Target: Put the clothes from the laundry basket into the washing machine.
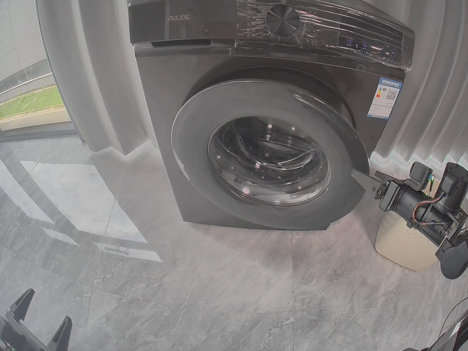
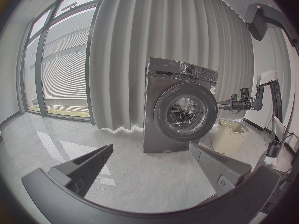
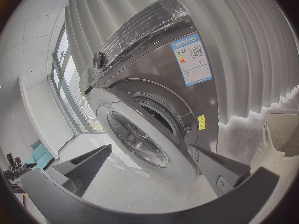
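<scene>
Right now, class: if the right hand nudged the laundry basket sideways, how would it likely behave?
The laundry basket looks like thin perforated plastic, so probably light. On the glossy floor it would likely slide rather than tip, being broad.

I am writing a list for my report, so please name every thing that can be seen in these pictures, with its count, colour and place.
washing machine: one, dark grey, on the floor before the curtain
machine door: one, dark grey ring with clear glass, ajar on the machine's front
label: one, blue and white, upper right of the machine's front
laundry basket: one, cream, on the floor right of the machine
curtain: one, white, behind the machine
window: one, dark frame, left of the curtain
floor: one, grey tiles
left hand: one, black, open, low on the left, apart from the machine
right hand: one, black, open, at the door's right edge, above the basket
</scene>
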Controlling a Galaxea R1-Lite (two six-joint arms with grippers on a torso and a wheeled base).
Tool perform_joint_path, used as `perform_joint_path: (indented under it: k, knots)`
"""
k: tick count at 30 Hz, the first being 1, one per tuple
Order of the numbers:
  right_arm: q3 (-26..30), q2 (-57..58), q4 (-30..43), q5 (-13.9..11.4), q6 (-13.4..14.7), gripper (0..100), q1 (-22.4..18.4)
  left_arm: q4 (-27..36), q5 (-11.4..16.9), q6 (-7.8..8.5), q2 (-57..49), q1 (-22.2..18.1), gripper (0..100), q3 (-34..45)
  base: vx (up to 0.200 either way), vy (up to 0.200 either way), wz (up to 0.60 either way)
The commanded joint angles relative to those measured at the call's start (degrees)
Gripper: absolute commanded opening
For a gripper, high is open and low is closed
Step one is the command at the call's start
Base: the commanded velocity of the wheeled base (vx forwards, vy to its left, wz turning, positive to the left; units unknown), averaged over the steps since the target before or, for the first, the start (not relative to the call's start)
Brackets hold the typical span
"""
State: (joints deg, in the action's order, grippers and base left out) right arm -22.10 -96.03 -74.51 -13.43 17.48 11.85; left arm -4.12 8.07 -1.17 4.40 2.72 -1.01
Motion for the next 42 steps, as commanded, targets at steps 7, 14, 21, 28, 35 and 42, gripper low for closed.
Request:
perform_joint_path:
  k: [7, 14, 21, 28, 35, 42]
  knots:
    - [0.0, -1.1, -0.1, -0.1, 0.0, 100, 0.0, 0.0, 0.0, -0.15, 0.1, 0.0, 100, 1.0, 0.000, -0.029, 0.00]
    - [-0.4, -6.1, -6.3, 0.3, 0.0, 100, -0.1, 0.0, 0.0, -0.24, 0.2, 0.0, 100, 1.0, 0.000, 0.000, 0.00]
    - [-0.4, -8.9, -10.7, 1.5, -0.2, 100, -0.2, 0.0, 0.0, -0.32, 0.1, 0.0, 100, 1.0, 0.000, 0.000, 0.00]
    - [-1.5, -9.0, -10.2, 2.3, -1.1, 100, -0.2, 0.0, 0.0, -0.32, 0.1, 0.0, 100, 1.0, 0.000, 0.000, 0.00]
    - [-2.9, -10.1, -10.7, 6.5, -2.3, 100, -0.1, 0.0, 0.0, -0.32, 0.2, 0.0, 100, 1.0, 0.000, 0.000, 0.00]
    - [-3.0, -10.3, -10.7, 6.9, -5.5, 100, -1.0, 0.0, 0.0, -0.32, 0.1, 0.0, 100, 1.0, 0.000, 0.000, 0.00]
